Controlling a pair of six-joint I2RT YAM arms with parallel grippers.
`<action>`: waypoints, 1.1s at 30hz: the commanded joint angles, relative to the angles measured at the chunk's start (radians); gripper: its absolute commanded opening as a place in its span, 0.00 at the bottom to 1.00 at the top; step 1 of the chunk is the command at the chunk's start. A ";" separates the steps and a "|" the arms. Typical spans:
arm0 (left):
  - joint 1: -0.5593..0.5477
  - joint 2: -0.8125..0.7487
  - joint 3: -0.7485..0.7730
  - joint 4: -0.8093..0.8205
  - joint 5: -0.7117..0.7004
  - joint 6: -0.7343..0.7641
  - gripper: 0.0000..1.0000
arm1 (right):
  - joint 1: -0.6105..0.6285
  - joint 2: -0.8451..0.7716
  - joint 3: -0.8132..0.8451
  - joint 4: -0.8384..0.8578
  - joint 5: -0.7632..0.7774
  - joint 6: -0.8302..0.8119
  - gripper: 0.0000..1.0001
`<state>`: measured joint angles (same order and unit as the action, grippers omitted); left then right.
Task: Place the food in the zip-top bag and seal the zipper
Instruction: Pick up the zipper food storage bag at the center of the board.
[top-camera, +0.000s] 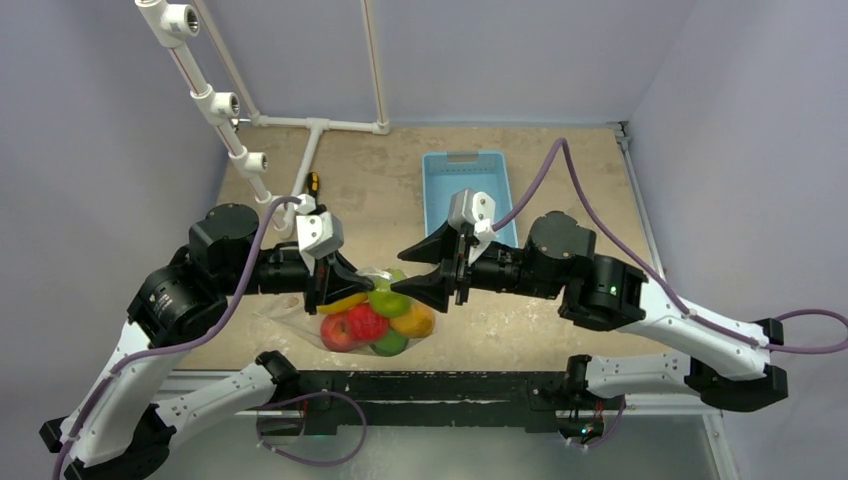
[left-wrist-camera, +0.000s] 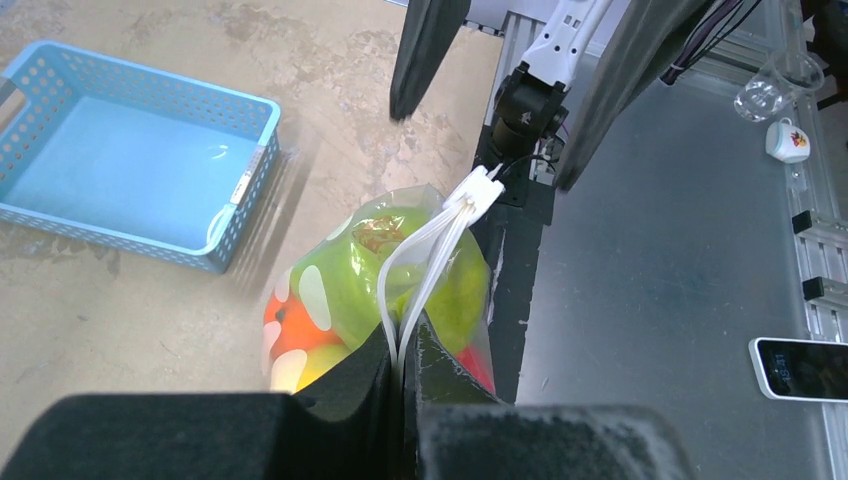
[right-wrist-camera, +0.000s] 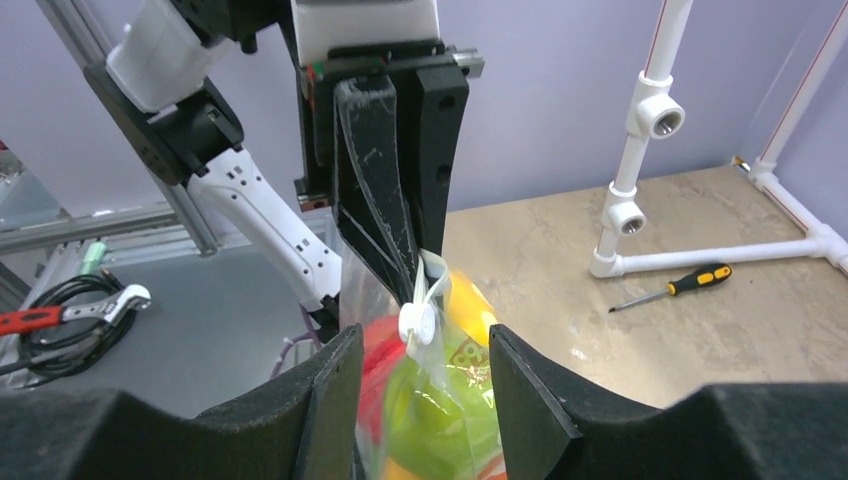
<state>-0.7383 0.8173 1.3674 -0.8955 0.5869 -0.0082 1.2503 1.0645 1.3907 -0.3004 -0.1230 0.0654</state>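
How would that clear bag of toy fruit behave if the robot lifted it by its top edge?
Probably floppy: the zip-top bag is thin crinkled film; only the zipper pinched in the left pincer looks stiffer. It would likely sag bottom-heavy, since the food bunches low. The glossy film might slip.

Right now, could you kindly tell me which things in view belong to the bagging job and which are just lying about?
Job in hand: zip-top bag; toy fruits inside it; zipper, pinched by the left claw; right claw, open either side of the bag's top.

Lying about: blue basket; screwdriver; white pipe frame; phone.
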 joint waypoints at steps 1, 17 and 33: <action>-0.003 -0.004 0.044 0.087 0.014 -0.030 0.00 | 0.003 -0.020 -0.084 0.164 -0.021 -0.043 0.52; -0.002 -0.016 0.042 0.106 0.036 -0.051 0.00 | 0.003 -0.031 -0.218 0.390 -0.018 -0.105 0.46; -0.003 -0.024 0.066 0.134 0.054 -0.071 0.00 | 0.003 -0.007 -0.231 0.424 -0.031 -0.105 0.41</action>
<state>-0.7383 0.8036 1.3804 -0.8429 0.6075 -0.0597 1.2503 1.0668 1.1683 0.0509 -0.1490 -0.0273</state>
